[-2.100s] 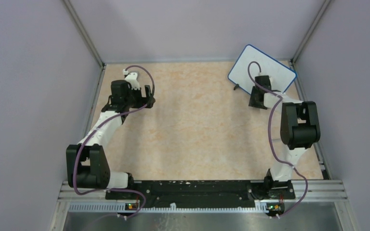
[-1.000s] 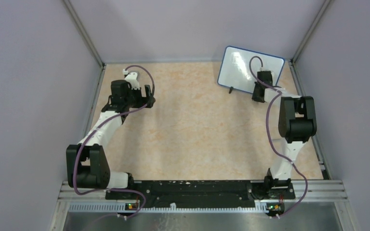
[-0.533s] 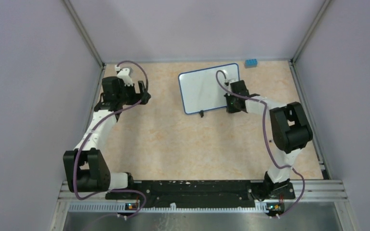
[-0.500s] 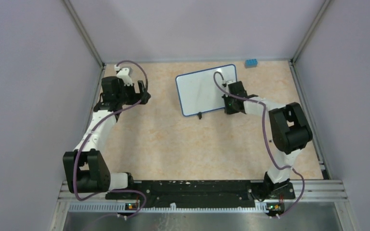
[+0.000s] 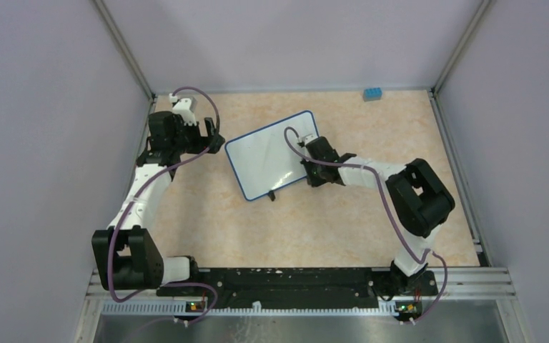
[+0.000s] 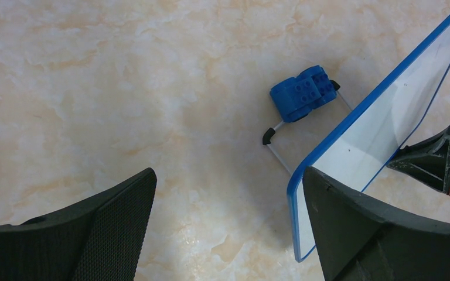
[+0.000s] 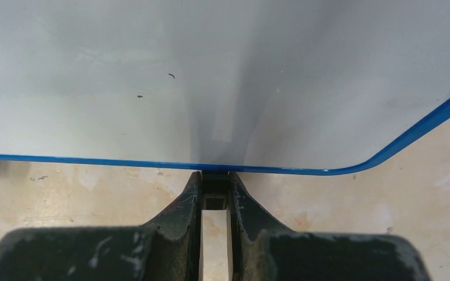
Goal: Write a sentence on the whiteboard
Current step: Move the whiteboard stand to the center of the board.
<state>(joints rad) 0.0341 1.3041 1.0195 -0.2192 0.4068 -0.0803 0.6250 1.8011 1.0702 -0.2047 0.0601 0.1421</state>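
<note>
The whiteboard (image 5: 268, 153) is a white board with a thin blue frame, held tilted over the table's middle-left. No sentence shows on its white face (image 7: 211, 76). My right gripper (image 5: 309, 170) is shut on a small black foot under the board's blue lower edge, and the right wrist view shows the fingers pinching it (image 7: 215, 188). My left gripper (image 5: 211, 139) stands open just left of the board's far-left corner. In the left wrist view the board's blue corner (image 6: 304, 193) lies close to the right finger of that gripper (image 6: 228, 193), with nothing between the fingers.
A small blue brick (image 5: 372, 93) lies by the back wall, and another blue thing is seen at the board's wire stand in the left wrist view (image 6: 302, 93). Another black foot (image 5: 271, 194) hangs under the board's near edge. Purple walls close in the table.
My right arm has swung the whiteboard from the back right corner to the middle-left, turning it as it went. The left arm shifted slightly toward the back left.
</note>
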